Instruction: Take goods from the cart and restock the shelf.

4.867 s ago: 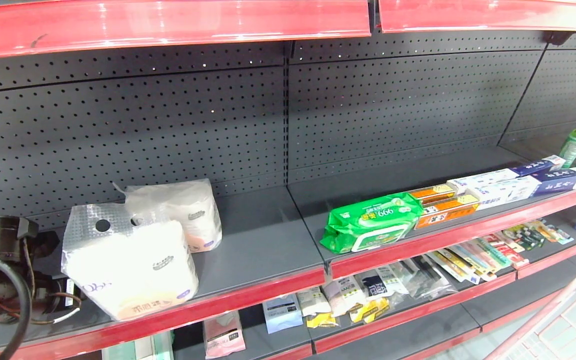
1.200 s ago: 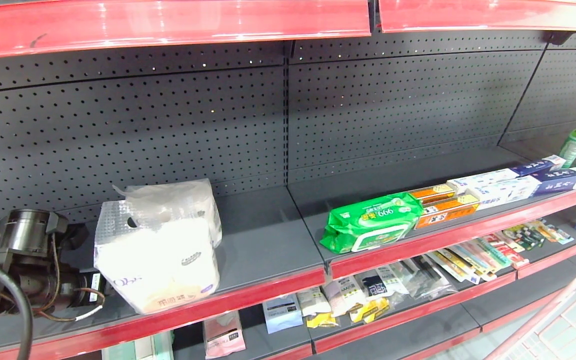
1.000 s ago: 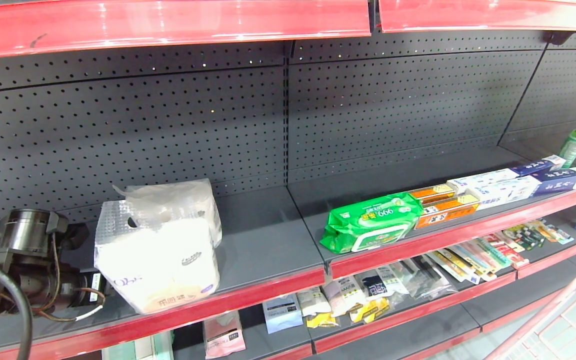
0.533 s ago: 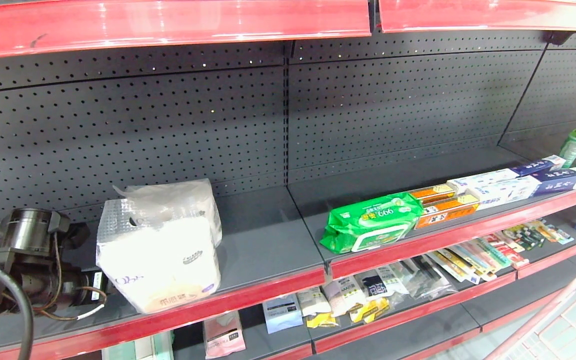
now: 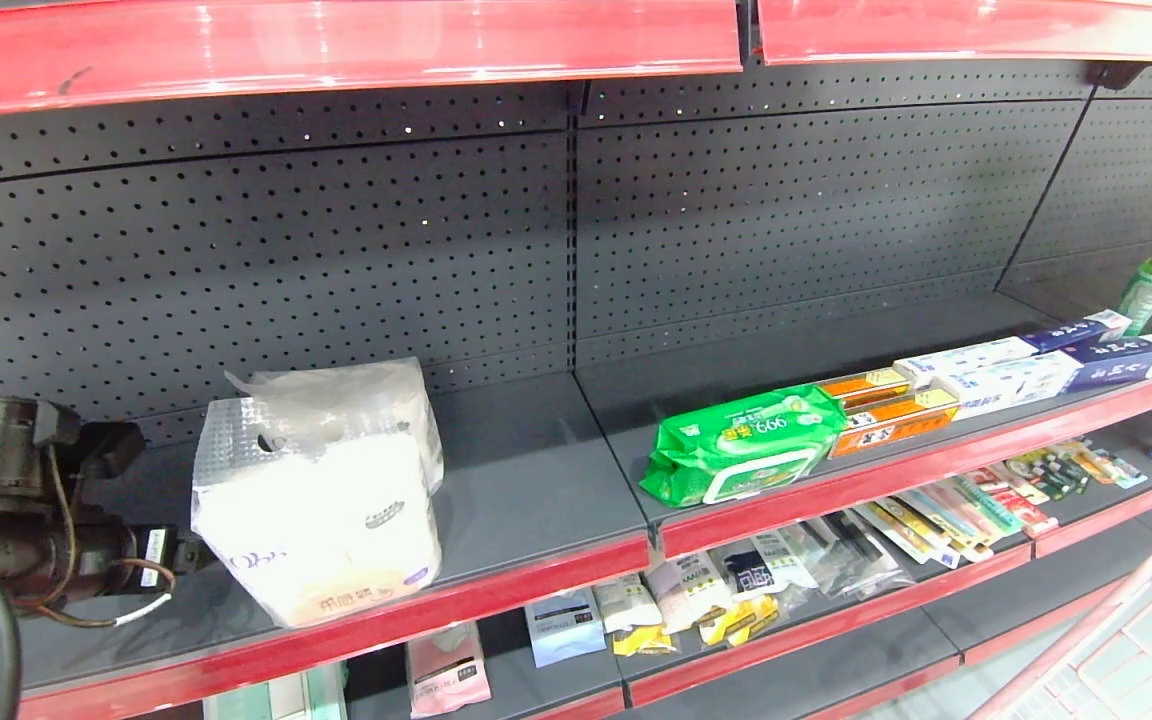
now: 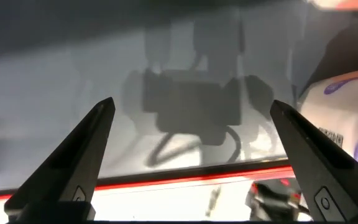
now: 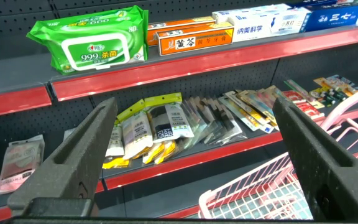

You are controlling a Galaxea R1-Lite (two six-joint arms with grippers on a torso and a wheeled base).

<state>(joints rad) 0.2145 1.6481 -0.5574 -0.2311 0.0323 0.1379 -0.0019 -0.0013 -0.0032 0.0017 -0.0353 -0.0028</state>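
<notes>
Tissue pack (image 5: pixel 321 530) stands upright on the shelf (image 5: pixel 536 490), close to the red front lip, with a second tissue pack (image 5: pixel 376 400) directly behind it. Five seconds ago the front pack sat further left and tilted at the end of the left arm (image 5: pixel 26 520). By a second ago it had been shifted right, in front of the rear one, and it has not moved since. In the last half second the arm has drawn back to the left, away from the pack.

In the left wrist view the left gripper (image 6: pixel 191 106) is spread wide with nothing between its fingers, only bare shelf deck and the red lip behind. A corner of the pack shows beside one finger; whether they touch cannot be told. The right gripper (image 7: pixel 194 102) is also spread wide and empty, hanging in front of the lower shelves above the pink cart (image 7: pixel 272 193).

The rear pack is largely hidden by the front one, the left arm is cut off at the head view's edge, and just a corner of the cart shows there.

Bare deck lies between the tissue packs and the green wipes pack (image 5: pixel 741 445), which lies at the front lip with long boxes (image 5: pixel 986 375) in a row to its right.
</notes>
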